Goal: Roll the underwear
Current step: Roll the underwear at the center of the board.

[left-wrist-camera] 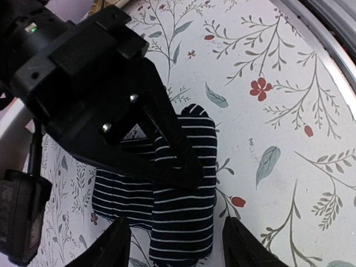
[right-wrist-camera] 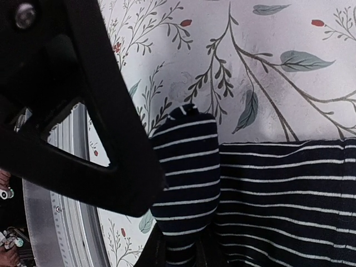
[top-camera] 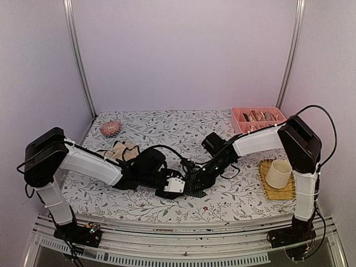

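- Top view: both arms reach inward and meet near the middle of the flowered worktop [top-camera: 167,125], toward its 6 o'clock edge.
- The left end effector [top-camera: 177,187] and right end effector [top-camera: 194,178] sit almost tip to tip. The navy underwear [top-camera: 198,188] is a dark patch directly beneath them, mostly covered.
- The beige underwear [top-camera: 119,150] lies crumpled at about 9 o'clock from the end effectors, beside the left forearm.
- The hairbrush [top-camera: 110,128] rests at 10 o'clock, a pink tray [top-camera: 239,119] at 2 o'clock, and a cup [top-camera: 278,173] on a yellow mat [top-camera: 266,189] at 3 o'clock.
- Left wrist view: the left end effector is spread wide. Its fingertips [left-wrist-camera: 118,245] show at 6 o'clock, straddling the near end of the navy underwear, apart from the cloth on both sides.
- The cloth is folded into a narrow striped band running from 12 to 6 o'clock, with a wider layer spreading out at 9 o'clock.
- The right end effector comes in from 10 o'clock, its tip resting on the band.
- Right wrist view: the right end effector is narrow, pinched on a raised striped fold at 6 o'clock.
- The flat part of the navy underwear extends toward 3 o'clock, and a black finger of the left end effector fills 9 o'clock.
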Action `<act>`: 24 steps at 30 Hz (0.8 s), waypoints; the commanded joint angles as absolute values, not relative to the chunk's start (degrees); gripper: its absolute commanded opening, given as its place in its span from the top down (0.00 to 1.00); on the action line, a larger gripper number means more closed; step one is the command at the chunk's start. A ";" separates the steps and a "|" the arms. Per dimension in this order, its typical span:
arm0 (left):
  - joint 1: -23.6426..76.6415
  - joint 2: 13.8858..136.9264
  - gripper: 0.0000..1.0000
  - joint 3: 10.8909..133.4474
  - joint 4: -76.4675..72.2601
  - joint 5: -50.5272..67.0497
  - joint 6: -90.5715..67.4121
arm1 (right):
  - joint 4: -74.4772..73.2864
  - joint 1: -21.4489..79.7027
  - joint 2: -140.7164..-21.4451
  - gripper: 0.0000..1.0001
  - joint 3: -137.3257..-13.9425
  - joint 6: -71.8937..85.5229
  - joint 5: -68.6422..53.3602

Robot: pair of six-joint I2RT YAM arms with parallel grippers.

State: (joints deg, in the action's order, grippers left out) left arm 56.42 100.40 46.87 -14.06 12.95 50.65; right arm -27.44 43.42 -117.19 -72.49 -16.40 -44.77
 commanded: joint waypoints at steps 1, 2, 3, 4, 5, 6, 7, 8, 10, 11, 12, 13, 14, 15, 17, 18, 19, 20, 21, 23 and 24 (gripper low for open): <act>58.02 103.46 0.43 46.74 -16.70 9.64 51.87 | -29.80 43.08 -119.48 0.93 -71.34 -15.50 -44.65; 58.21 103.91 0.43 46.69 -16.94 9.14 52.08 | -29.67 43.08 -119.45 0.93 -71.24 -15.47 -44.65; 58.33 104.37 0.43 46.53 -17.41 8.68 52.38 | -29.60 43.04 -119.37 0.93 -71.15 -15.47 -44.70; 58.47 104.86 0.43 46.42 -17.77 8.24 52.52 | -29.53 43.04 -119.28 0.93 -71.05 -15.53 -44.66; 58.48 105.27 0.43 46.38 -18.21 7.78 52.55 | -29.48 43.00 -119.19 0.93 -70.97 -15.52 -44.65; 58.58 105.70 0.43 46.40 -18.54 7.45 52.56 | -29.52 43.00 -119.14 0.93 -70.95 -15.50 -44.65; 58.62 105.99 0.44 46.41 -18.84 7.18 52.41 | -29.53 42.99 -119.13 0.93 -71.01 -15.47 -44.65; 58.62 106.26 0.46 46.45 -19.11 7.02 52.36 | -29.49 43.06 -119.17 0.93 -71.01 -15.47 -44.58; 58.67 106.66 0.53 46.70 -19.20 6.71 52.36 | -29.53 42.97 -119.21 0.93 -70.95 -15.55 -44.40; 58.64 106.88 0.57 46.83 -19.24 6.58 52.38 | -29.52 42.98 -119.26 0.93 -70.97 -15.62 -44.36; 58.74 107.12 0.58 46.96 -19.24 6.33 52.38 | -29.46 42.84 -119.26 0.93 -71.01 -15.70 -44.38; 58.71 107.40 0.58 47.16 -19.16 6.06 52.32 | -29.49 42.81 -119.27 0.93 -70.94 -15.77 -44.51; 58.79 107.71 0.58 47.31 -19.15 5.82 52.30 | -29.45 42.80 -119.27 0.93 -70.93 -15.88 -44.56; 58.77 107.95 0.58 47.37 -19.16 5.61 52.30 | -29.44 42.76 -119.20 0.93 -70.93 -15.90 -44.56; 58.72 108.39 0.57 47.37 -19.30 5.22 52.29 | -29.42 42.68 -119.25 0.92 -70.91 -15.99 -44.56; 58.72 108.59 0.57 47.37 -19.41 5.14 52.29 | -29.40 42.68 -119.26 0.92 -70.87 -16.06 -44.56; 58.79 108.75 0.57 47.33 -19.42 5.09 52.36 | -29.43 42.61 -119.27 0.92 -70.88 -16.13 -44.56; 58.86 108.93 0.57 47.21 -19.50 5.17 52.46 | -29.53 42.56 -119.33 0.92 -70.91 -16.20 -44.52; 58.88 108.90 0.61 47.16 -19.44 5.27 52.53 | -29.47 42.48 -119.31 0.92 -70.93 -16.19 -44.48; 58.97 108.98 0.76 47.19 -19.22 5.36 52.64 | -29.44 42.40 -119.14 0.91 -70.99 -16.33 -44.20; 59.06 108.98 0.83 47.26 -19.06 5.36 52.65 | -29.44 42.37 -118.98 0.89 -71.05 -16.35 -43.83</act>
State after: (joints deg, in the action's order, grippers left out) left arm 58.15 107.44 46.94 -20.01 5.80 52.25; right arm -27.42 42.81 -117.32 -72.31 -15.66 -45.56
